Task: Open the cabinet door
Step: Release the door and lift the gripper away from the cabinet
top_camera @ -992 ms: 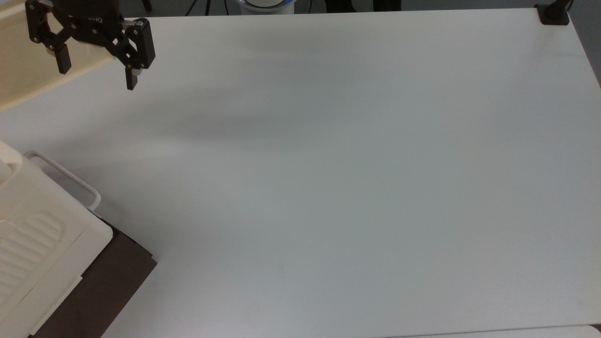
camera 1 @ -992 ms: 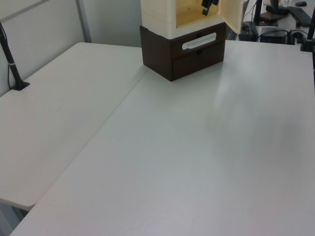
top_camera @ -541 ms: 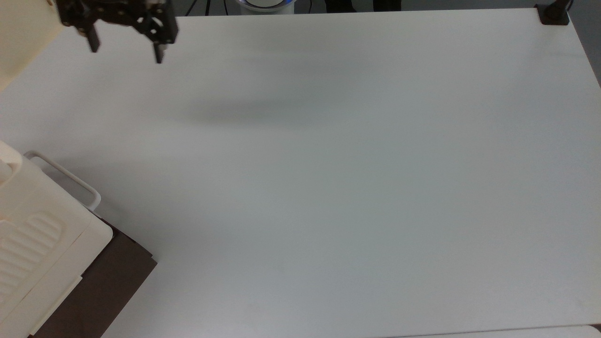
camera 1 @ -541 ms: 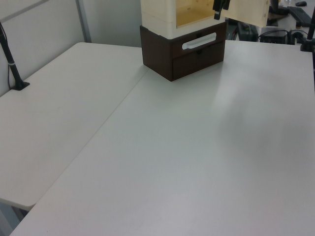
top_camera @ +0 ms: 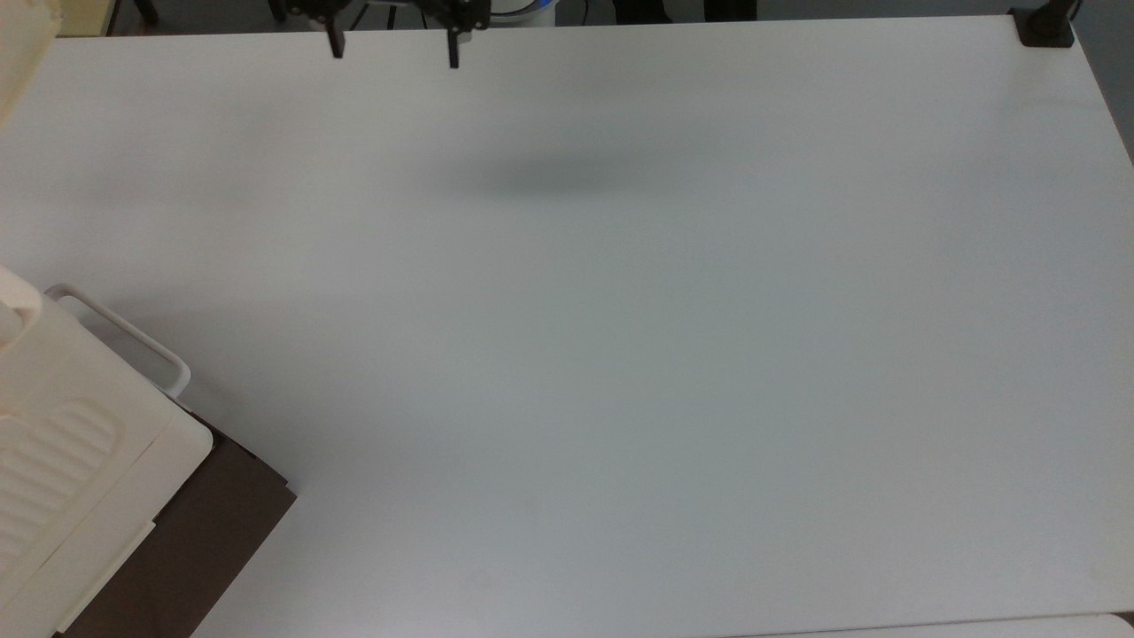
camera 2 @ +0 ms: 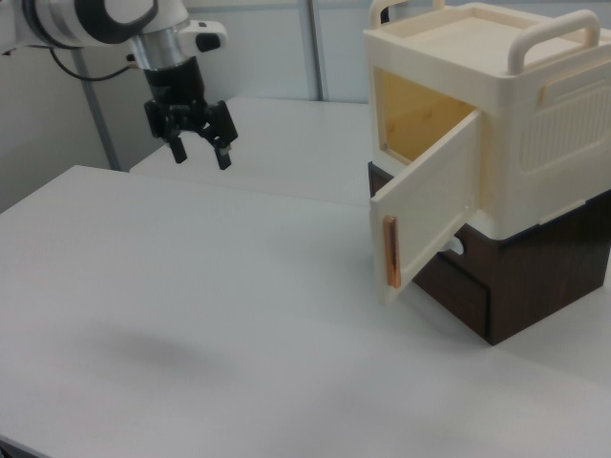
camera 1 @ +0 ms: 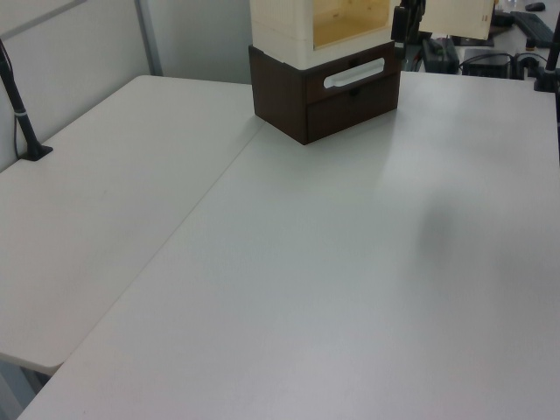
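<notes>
The cream-white cabinet point(camera 2: 535, 114) stands on a dark brown base at the right view's right, and in the top view's lower left corner point(top_camera: 62, 461). The cabinet door point(camera 2: 430, 210) stands swung open, with an orange strip down its free edge and the yellow inside showing. In the top view the cabinet door point(top_camera: 18, 53) reaches the upper left corner. My gripper point(camera 2: 200, 155) hangs open and empty above the table, well to the right view's left of the door. In the top view my gripper point(top_camera: 394, 53) sits at the table's far edge. In the left view my gripper point(camera 1: 404, 19) is beside the cabinet door point(camera 1: 455, 13).
A dark brown drawer base point(camera 1: 324, 101) with a white loop handle point(camera 1: 354, 73) carries the cabinet. A black clamp mount point(top_camera: 1044, 27) sits at the top view's upper right corner. A black post point(camera 1: 22, 105) stands at the left view's left. The white table point(top_camera: 620, 354) spreads wide.
My gripper has drawn away from the door, moving toward the top view's right and upper edge, still open. The door has swung wider.
</notes>
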### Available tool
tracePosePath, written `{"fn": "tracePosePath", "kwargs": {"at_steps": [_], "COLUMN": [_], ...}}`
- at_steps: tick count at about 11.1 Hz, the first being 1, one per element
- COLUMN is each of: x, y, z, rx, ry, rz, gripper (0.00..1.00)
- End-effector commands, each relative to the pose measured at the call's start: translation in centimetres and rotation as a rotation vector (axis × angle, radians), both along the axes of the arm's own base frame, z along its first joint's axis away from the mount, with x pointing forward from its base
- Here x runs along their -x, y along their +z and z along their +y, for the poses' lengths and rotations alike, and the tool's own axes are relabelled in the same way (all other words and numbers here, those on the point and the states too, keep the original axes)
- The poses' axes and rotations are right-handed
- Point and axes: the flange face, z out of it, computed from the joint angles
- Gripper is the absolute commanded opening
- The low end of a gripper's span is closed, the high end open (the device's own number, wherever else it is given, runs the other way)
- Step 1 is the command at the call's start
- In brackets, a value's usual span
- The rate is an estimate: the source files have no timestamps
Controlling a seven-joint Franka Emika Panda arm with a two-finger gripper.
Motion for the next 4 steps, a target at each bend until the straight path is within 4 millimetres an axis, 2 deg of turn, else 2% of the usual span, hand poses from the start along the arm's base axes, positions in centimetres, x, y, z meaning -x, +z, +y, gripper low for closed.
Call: {"fn": "tracePosePath", "kwargs": {"at_steps": [1,4], "x": [2.89,3.01], "y": [0.04,0.15], "z": [0.54,0.74], "rx": [-0.015,-0.017], "ry": [-0.021,-0.017], "rz": [0.06,0.068], "gripper": [1.0,1.0]}}
